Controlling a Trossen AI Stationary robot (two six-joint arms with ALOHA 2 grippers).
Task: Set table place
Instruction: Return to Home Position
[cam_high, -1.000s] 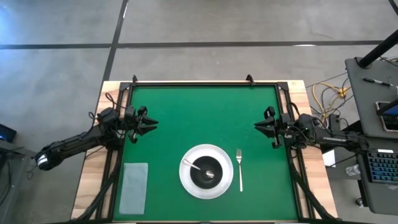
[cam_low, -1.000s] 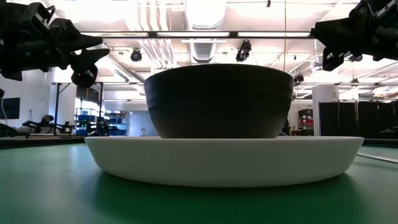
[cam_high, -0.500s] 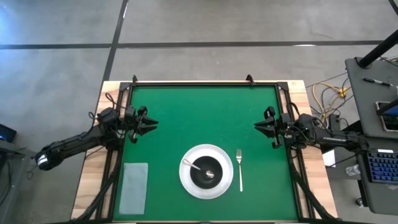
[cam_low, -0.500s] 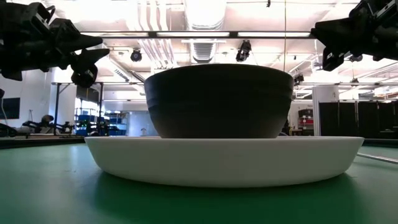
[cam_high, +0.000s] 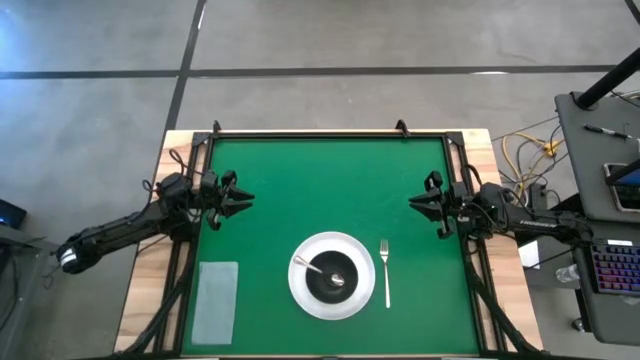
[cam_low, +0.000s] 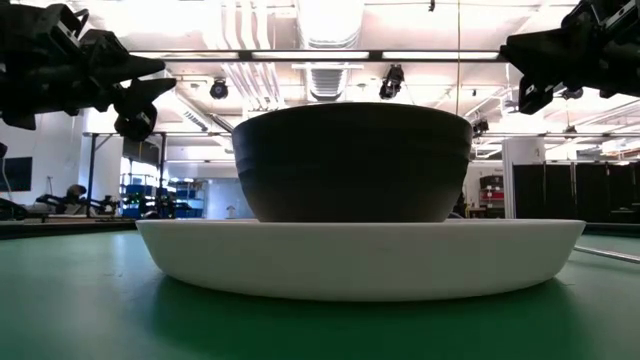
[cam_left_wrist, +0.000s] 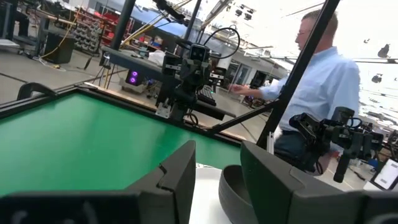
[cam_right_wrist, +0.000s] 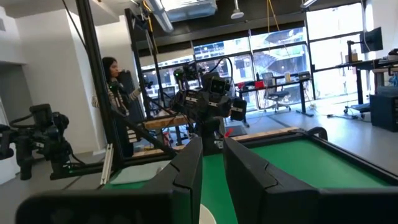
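Observation:
The round white plate (cam_high: 300, 290) lies on the green table (cam_high: 330, 180) near its near edge. The dark bowl (cam_high: 334, 280) stands in the plate's middle; it also shows in the low view (cam_low: 355, 165) on the plate (cam_low: 360, 260). The silver spoon (cam_high: 311, 266) lies with its scoop in the bowl and its handle on the bowl's rim. The silver fork (cam_high: 386, 272) lies flat on the table just right of the plate. My left gripper (cam_high: 243, 198) hovers open by the table's left edge. My right gripper (cam_high: 414, 202) hovers open by the right edge.
A pale grey napkin (cam_high: 216, 300) lies flat at the near left corner. Black rails (cam_high: 330, 133) run along the table's edges. A side desk with a keyboard (cam_high: 612, 265) stands to the right. A person in a light blue shirt (cam_left_wrist: 326, 81) stands beyond the table.

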